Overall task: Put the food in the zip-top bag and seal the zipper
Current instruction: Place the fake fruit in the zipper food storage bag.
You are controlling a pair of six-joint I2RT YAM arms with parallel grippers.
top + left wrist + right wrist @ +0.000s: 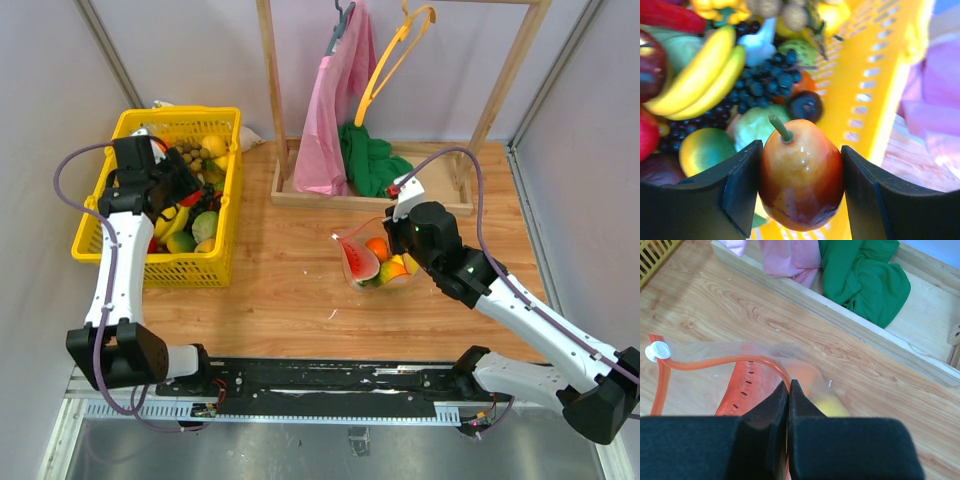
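Now | left gripper [800,150] clenched on pear [800,187] at its belly, over basket [232,200], 10 o'clock; likely rigid, light, slick | right gripper [789,386] pinches zipper [715,362] of limp zip-top bag [352,240], 2 o'clock off centre.

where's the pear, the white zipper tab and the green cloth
pear [801,175], left wrist view, middle of its body
white zipper tab [657,351], right wrist view, its centre
green cloth [865,277], right wrist view, middle of its folds
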